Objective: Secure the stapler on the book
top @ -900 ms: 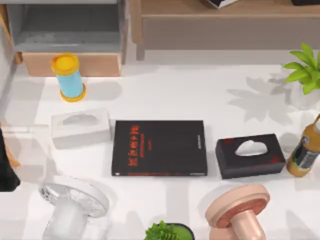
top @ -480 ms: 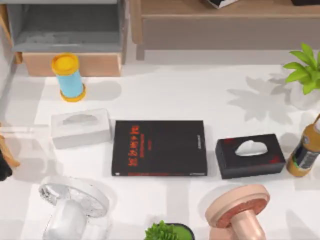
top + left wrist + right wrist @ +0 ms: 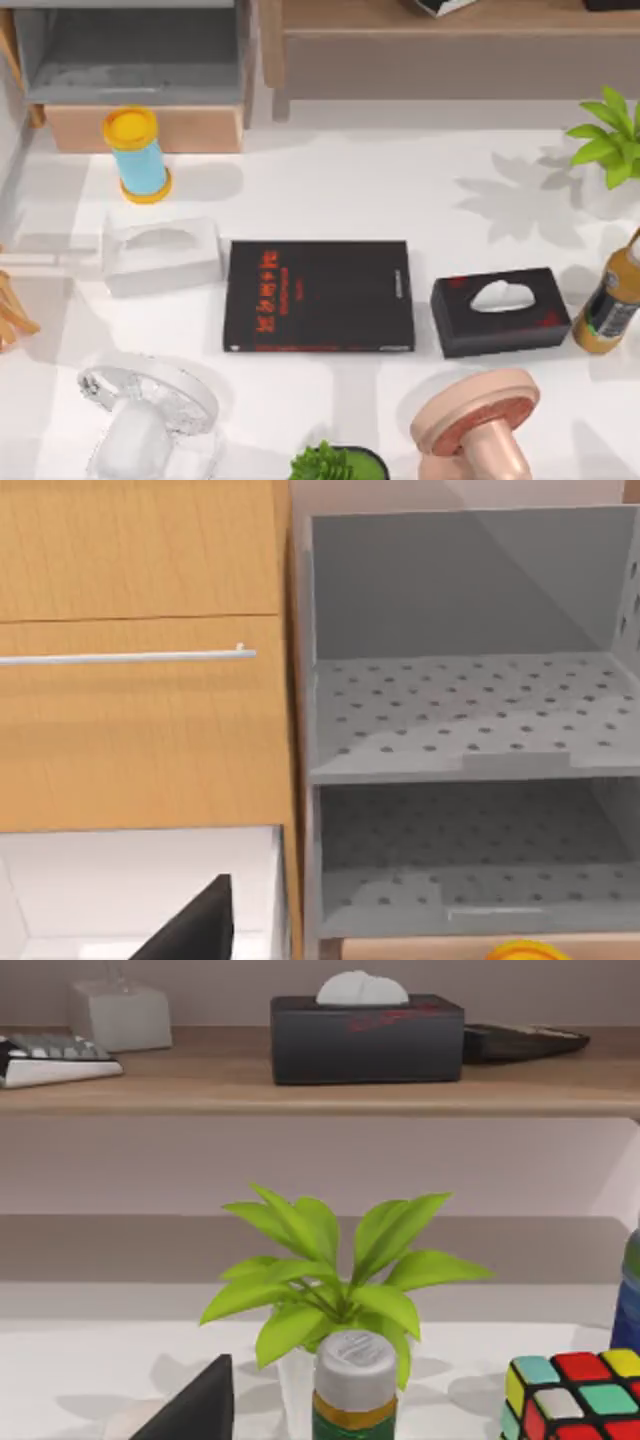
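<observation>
At the near edge of the table (image 3: 330, 190) a clear fan (image 3: 148, 402), a small green plant (image 3: 335, 464) and a pink stand (image 3: 475, 420) are being cut off by the frame; behind them the book (image 3: 318, 295) is lying flat at the centre, between a white tissue box (image 3: 160, 255) and a black tissue box (image 3: 500, 311), just beside both; an amber bottle (image 3: 612, 305) is being cropped at the right edge. Of the left gripper (image 3: 195, 925) and the right gripper (image 3: 195, 1405) a dark wedge alone is being seen, so open or closed cannot be told. The dark arm part that was covering the left edge earlier has been drawn out past it, and orange sticks (image 3: 12, 315) are being uncovered there; the book is being kept in place. Open white surface is being left behind the book, up to a yellow-capped cylinder (image 3: 137, 155), a grey cabinet (image 3: 130, 60) and a wooden shelf (image 3: 450, 45).
</observation>
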You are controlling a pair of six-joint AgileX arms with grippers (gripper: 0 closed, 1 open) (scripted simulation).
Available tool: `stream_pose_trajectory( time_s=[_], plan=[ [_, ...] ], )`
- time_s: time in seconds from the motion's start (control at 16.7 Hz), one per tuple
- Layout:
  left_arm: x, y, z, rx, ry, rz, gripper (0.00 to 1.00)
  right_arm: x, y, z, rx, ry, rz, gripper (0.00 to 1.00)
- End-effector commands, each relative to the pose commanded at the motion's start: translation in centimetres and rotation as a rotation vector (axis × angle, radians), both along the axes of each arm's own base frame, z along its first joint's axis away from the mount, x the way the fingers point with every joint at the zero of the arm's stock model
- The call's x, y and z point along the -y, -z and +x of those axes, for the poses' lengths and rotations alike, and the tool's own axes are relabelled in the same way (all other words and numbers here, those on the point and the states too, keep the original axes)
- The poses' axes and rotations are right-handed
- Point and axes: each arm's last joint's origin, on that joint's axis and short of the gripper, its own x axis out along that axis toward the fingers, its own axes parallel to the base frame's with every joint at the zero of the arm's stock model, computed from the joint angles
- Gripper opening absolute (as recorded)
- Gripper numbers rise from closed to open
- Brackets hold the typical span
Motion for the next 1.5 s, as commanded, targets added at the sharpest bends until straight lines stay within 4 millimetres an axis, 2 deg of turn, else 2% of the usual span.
stream_pose_trajectory(
  time_s=[0.18, 0.36, 0.48, 0.6, 0.78, 0.9, 1.02, 1.14, 1.32, 1.5],
  plan=[
    [-0.9, -5.7, 3.3, -0.069, -0.005, 0.044, 1.00, 0.0, 0.0, 0.0, 0.000, 0.000, 0.000, 1.00],
    [-2.3, -9.9, 8.1, -0.175, -0.009, 0.096, 1.00, 0.0, 0.0, 0.0, 0.000, 0.000, 0.000, 1.00],
    [-3.5, -11.2, 12.1, -0.272, -0.011, 0.128, 1.00, 0.0, 0.0, 0.0, 0.000, 0.000, 0.000, 1.00],
    [-5.2, -11.1, 16.6, -0.395, -0.014, 0.149, 1.00, 0.0, 0.0, 0.0, 0.000, 0.000, 0.000, 1.00],
    [-8.4, -8.1, 23.2, -0.622, -0.022, 0.151, 1.00, 0.0, 0.0, 0.0, 0.000, 0.000, 0.000, 1.00],
    [-11.0, -4.4, 27.0, -0.793, -0.031, 0.128, 1.00, 0.0, 0.0, 0.0, 0.000, 0.000, 0.000, 1.00],
    [-13.5, 0.3, 29.9, -0.967, -0.040, 0.087, 1.00, 0.0, 0.0, 0.0, 0.000, 0.000, 0.000, 1.00],
    [-15.6, 5.3, 31.9, -1.127, -0.046, 0.042, 1.00, 0.0, 0.0, 0.0, 0.000, 0.000, 0.000, 1.00],
    [-16.8, 11.2, 33.7, -1.293, -0.043, 0.001, 1.00, 0.0, 0.0, 0.0, 0.000, 0.000, 0.000, 1.00],
    [-16.3, 14.3, 34.8, -1.355, -0.029, 0.003, 1.00, 0.0, 0.0, 0.0, 0.000, 0.000, 0.000, 1.00]
  ],
)
